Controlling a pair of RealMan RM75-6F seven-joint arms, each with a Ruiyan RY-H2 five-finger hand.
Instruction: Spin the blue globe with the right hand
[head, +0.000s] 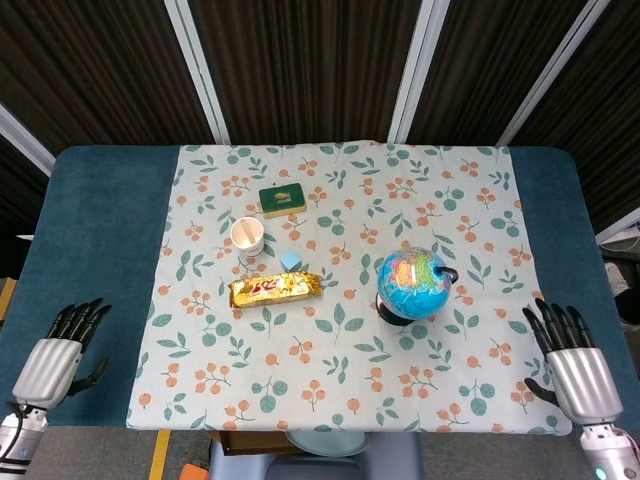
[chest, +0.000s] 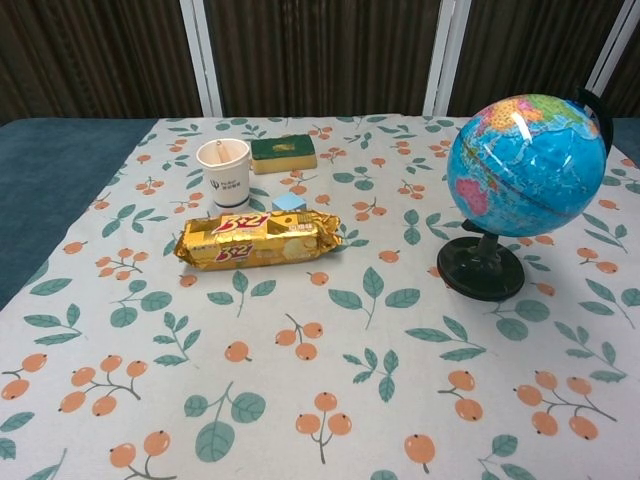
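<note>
The blue globe (head: 412, 281) stands upright on its black round base on the right part of the flowered cloth; in the chest view the globe (chest: 526, 166) fills the right side. My right hand (head: 578, 374) is at the table's front right corner, well away from the globe, fingers spread and holding nothing. At the front left edge my left hand (head: 58, 351) lies with fingers apart and nothing in it. Neither hand shows in the chest view.
A gold snack packet (head: 277, 289) lies left of the globe, with a small blue cube (head: 291, 261) and a white paper cup (head: 247, 236) behind it. A green sponge (head: 284, 198) sits further back. The cloth (head: 340, 350) covers a blue table.
</note>
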